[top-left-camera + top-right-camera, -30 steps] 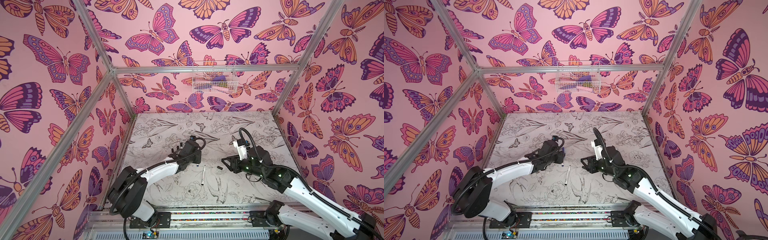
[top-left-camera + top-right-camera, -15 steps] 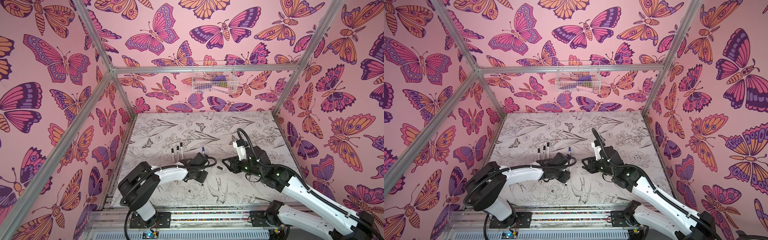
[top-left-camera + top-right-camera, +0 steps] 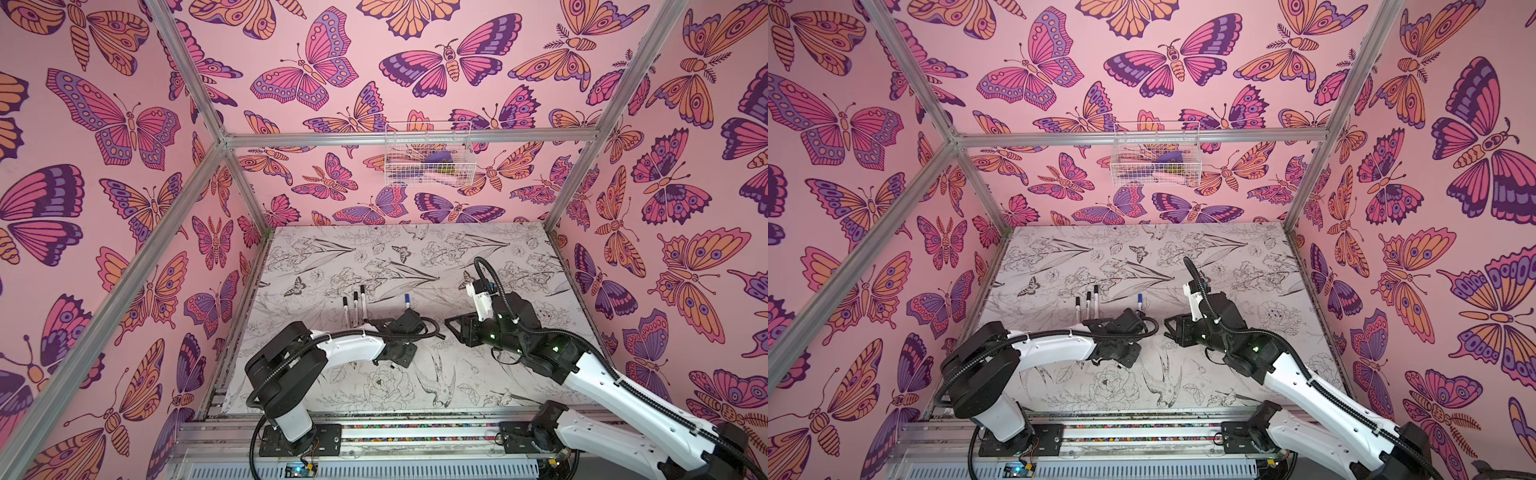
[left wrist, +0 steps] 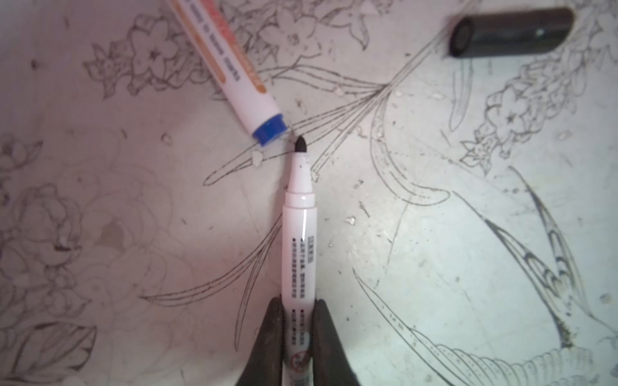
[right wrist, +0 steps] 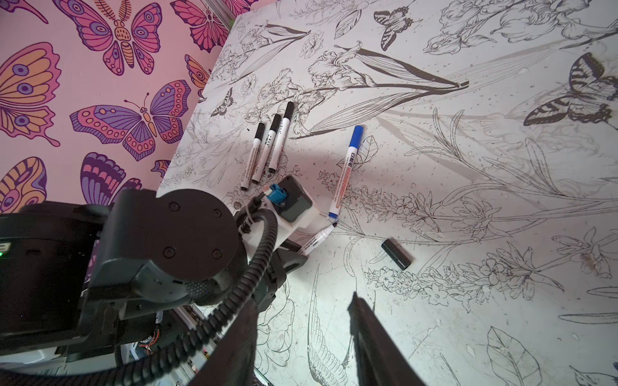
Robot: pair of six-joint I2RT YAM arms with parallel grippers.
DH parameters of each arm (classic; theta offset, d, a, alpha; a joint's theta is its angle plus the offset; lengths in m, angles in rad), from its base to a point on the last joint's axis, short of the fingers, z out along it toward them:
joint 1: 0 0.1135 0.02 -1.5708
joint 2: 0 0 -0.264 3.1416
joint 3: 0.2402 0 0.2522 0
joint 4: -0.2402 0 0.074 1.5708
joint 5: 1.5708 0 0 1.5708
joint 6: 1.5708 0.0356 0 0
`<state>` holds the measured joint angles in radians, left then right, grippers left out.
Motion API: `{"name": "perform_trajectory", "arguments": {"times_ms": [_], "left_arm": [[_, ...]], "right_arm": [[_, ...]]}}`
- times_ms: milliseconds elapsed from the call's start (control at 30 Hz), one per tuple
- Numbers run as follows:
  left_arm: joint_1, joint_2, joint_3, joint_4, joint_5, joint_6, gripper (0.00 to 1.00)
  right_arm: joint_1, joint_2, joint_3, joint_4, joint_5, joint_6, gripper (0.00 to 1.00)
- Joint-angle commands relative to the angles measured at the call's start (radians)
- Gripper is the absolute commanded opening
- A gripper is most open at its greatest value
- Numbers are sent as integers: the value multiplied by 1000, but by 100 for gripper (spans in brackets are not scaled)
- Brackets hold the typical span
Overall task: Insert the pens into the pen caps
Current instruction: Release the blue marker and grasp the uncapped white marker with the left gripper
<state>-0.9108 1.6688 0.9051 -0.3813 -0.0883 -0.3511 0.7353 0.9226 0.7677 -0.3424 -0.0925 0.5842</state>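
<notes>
Left gripper (image 4: 298, 314) is clamping the uncapped pen (image 4: 300, 230) near the black cap (image 4: 511, 31); right gripper (image 5: 304, 304) is hanging open; lifting the pen level should ease capping.

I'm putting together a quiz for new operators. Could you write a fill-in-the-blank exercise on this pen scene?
1. The left gripper is shut on an uncapped pen whose bare tip is ____.
2. ____ black-capped pens lie side by side on the table.
3. The loose cap lying on the table is ____ in colour.
4. The right gripper, jaws apart, holds ____.

Missing words: black; three; black; nothing.
</notes>
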Motion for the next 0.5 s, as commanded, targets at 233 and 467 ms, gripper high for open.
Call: {"name": "perform_trajectory", "arguments": {"times_ms": [233,467], "left_arm": [[33,-243,-40,40,241,107,0],[33,-375,-52,136,349,158,0]], "right_arm": [[-5,25,2,-14,-16,16,48],[-5,78,2,69,-128,49,48]]}}
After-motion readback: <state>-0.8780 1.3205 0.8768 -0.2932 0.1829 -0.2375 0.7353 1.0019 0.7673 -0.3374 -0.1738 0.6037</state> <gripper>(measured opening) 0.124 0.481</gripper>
